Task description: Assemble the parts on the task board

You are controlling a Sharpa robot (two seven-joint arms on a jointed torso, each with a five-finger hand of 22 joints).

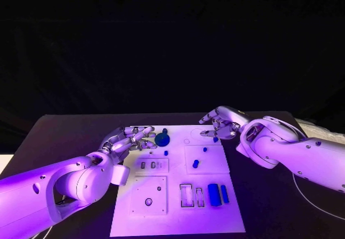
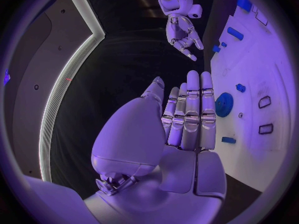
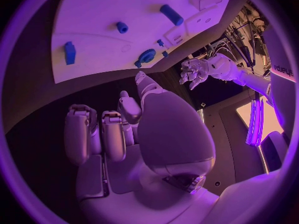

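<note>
The white board (image 1: 176, 199) lies in the middle of the black table (image 1: 266, 209), with a round blue gear (image 1: 162, 139) near its far edge and two blue bars (image 1: 218, 193) near its front. The left hand (image 1: 129, 139) hovers just beside the gear, fingers stretched out, holding nothing. The right hand (image 1: 221, 123) hangs over the far right corner with fingers bent; whether it pinches anything is hard to tell.
</note>
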